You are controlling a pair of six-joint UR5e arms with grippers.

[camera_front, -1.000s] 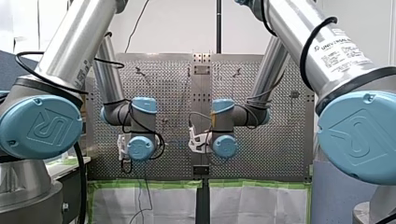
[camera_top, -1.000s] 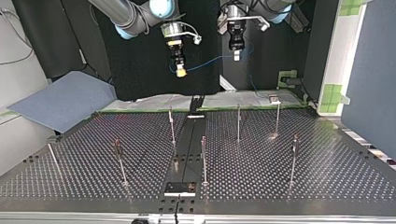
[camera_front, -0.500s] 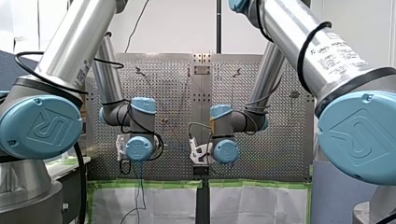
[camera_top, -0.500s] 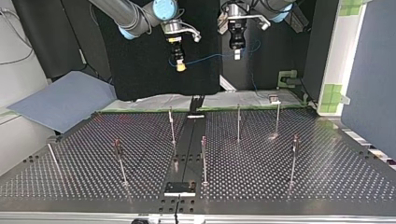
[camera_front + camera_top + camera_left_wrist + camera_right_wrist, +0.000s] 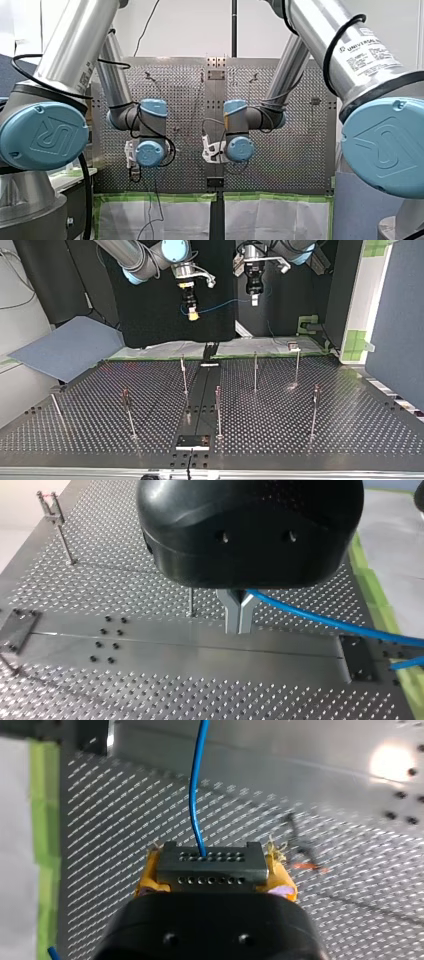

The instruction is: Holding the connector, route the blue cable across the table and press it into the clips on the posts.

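In the top view my right gripper (image 5: 192,315), with yellow pads, hangs above the far edge of the perforated table (image 5: 320,445). My left gripper (image 5: 254,300) hangs beside it at the view's right. The blue cable (image 5: 225,303) sags between them. In the right wrist view the yellow pads (image 5: 148,872) are shut on a dark grey connector (image 5: 210,869), and the blue cable (image 5: 196,795) leaves its face. In the left wrist view my left gripper (image 5: 239,626) has its metal fingers shut on the blue cable (image 5: 320,621), which trails off to one side. Both grippers are high above the posts.
Several thin posts stand on the table, among them one (image 5: 184,374) beside the dark centre rail (image 5: 200,400), one (image 5: 255,371) across from it and one (image 5: 314,410) nearer the view's right. A black plate (image 5: 192,441) lies at the near edge. A grey-blue panel (image 5: 65,347) leans at the left.
Both arms have shifted only slightly above the table's far edge. The right gripper dipped a little in the front view and came back up. The cable stays held between the two grippers.
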